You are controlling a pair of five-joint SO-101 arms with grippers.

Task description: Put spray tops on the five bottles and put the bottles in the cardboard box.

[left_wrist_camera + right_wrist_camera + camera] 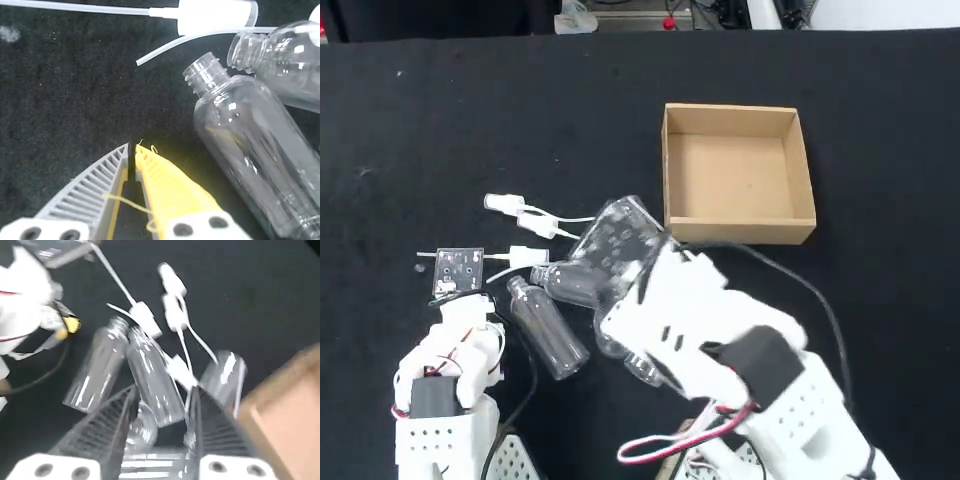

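Right gripper (164, 390) is open, well above the bottles. Closing here would shut on nothing but air. Left gripper (133, 150) is closed and empty.

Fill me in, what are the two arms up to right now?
The right arm hangs over a heap of clear bottles, its jaws open above them, not around any. The left arm sits beside the heap with its jaws shut on nothing. The bottle necks in view are bare, and spray tops lie loose on the table. The cardboard box holds nothing yet.
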